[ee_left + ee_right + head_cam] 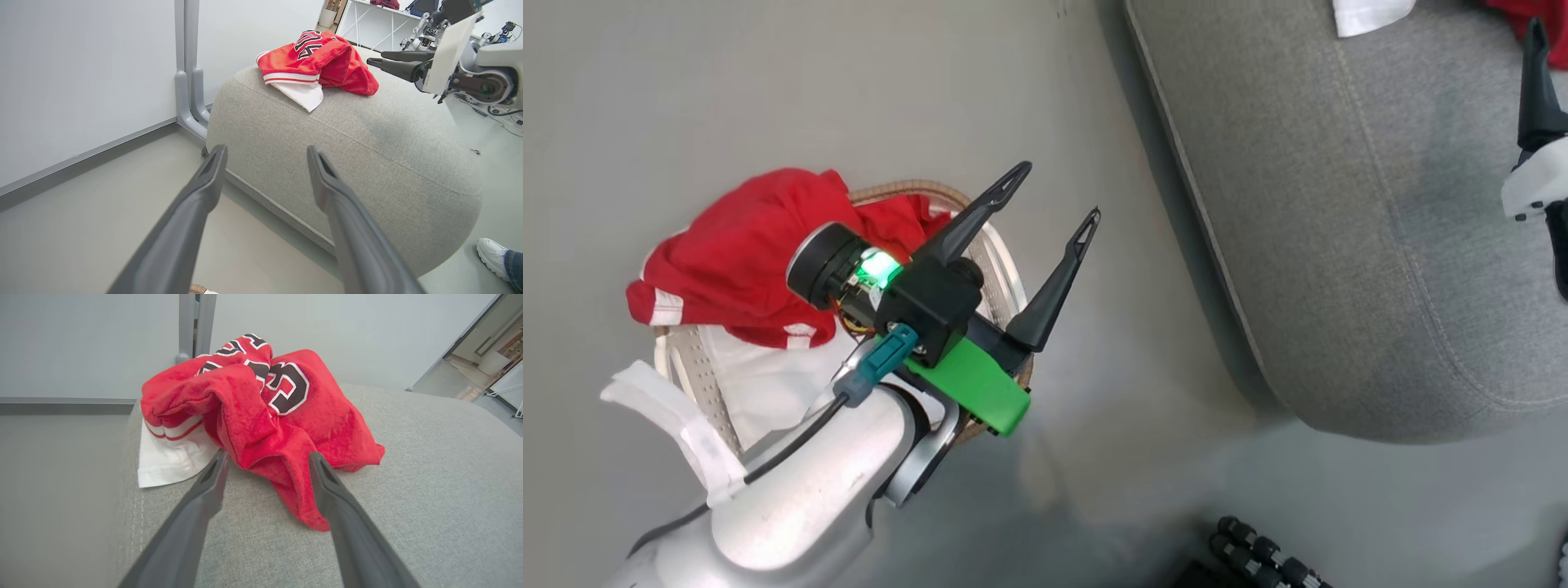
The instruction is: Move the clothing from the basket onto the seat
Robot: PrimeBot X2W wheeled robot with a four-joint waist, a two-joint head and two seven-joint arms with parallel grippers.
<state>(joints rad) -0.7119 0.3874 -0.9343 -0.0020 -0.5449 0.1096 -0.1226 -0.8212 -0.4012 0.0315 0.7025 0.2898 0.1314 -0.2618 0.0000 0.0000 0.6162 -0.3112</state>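
Clothing, a bright red white-striped fabric garment (735, 253), fills our small oval cream perforated basket (915, 190), over its white liner (768, 384); our left gripper (1056, 192) hovers above, fingers spread. Farther, a second red lettered garment (265, 404) lies on the large grey upholstered seat (408, 477), our right gripper (267, 454) spread near its edge (nothing pinched).

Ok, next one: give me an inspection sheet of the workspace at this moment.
Surface: smooth grey floor.
Job's things: red garment lies crumpled on the seat; second red garment hangs over the rim of the basket.
Clutter: nothing seen.
End effectors: left end effector open, over the basket; right end effector open, fingers near the garment on the seat.
Cables: black cable along the left forearm.
Surroundings: white wall panel; a person's shoe beside the seat.
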